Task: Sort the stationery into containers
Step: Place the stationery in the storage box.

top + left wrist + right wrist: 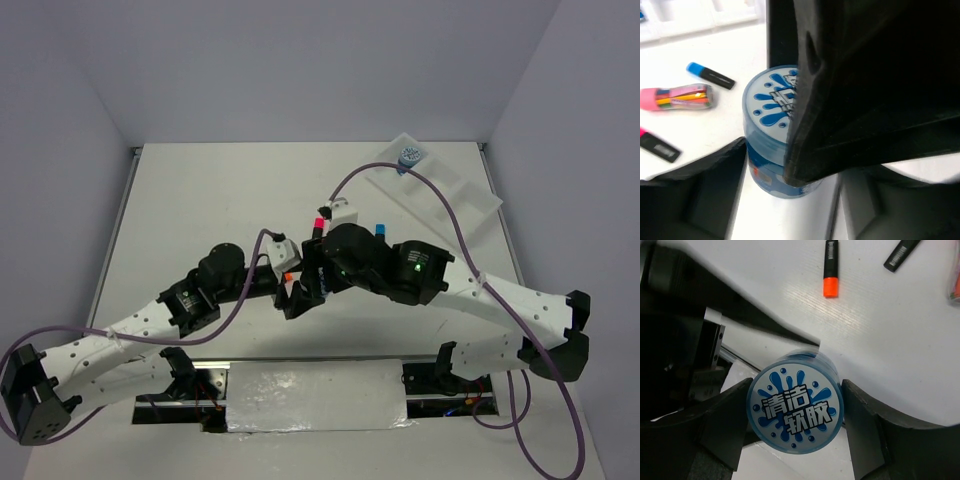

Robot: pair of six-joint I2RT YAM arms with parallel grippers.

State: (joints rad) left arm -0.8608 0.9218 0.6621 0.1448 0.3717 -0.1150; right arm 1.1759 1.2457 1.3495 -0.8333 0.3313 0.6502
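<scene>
Sorting is barely begun: one tub (408, 157) is set in the tray (460, 195), another tub (795, 412) is pinched mid-table by the right gripper (795, 435); the left gripper's (790, 197) jaws are open; markers (830, 267) are unsorted.

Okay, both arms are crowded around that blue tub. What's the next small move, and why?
Probably back the left gripper off first. The right gripper has a finger against each side of the blue tub, and one left finger touches it too. Clearing it should let the right arm carry the tub to the tray.
</scene>
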